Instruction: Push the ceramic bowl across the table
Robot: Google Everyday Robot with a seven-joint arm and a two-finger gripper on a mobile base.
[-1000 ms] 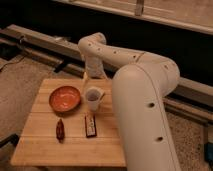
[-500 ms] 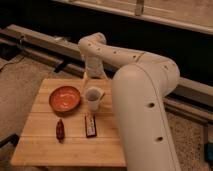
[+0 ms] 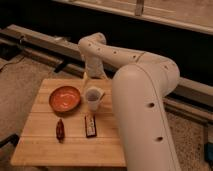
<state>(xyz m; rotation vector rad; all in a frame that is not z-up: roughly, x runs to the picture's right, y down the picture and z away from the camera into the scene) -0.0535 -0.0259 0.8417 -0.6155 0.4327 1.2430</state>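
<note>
The gripper (image 3: 91, 79) hangs at the end of the robot's white arm (image 3: 135, 90), well above the far edge of the small square table with a light wooden plank top (image 3: 45, 146), a little above the middle of the frame. It is open. It holds nothing that can be seen, and it sits just behind the white cup (image 3: 93, 98).

The round shallow orange-red ceramic bowl with a darker rim (image 3: 65, 98) stands left of centre in the frame, on the far left part of the table, just beside the cup and apart from the gripper. No contact has been made, so the push looks not yet begun.

To do it well, the gripper should probably come down beside the bowl's wall, clear of the cup, and meet the bowl low, under the rim, not on top of it. A push aimed through the bowl's centre should keep it sliding straight, where an off-centre touch would likely spin it. The glazed bowl will probably glide easily on the planks, so a slow, steady stroke suits.

Most free planking lies toward the bottom of the frame. A small dark reddish-brown object (image 3: 60, 130) and a dark rectangular bar (image 3: 90, 125) lie there, so the path should pass between or beside them. The table's left edge is near the bowl, so a leftward push risks a fall.
</note>
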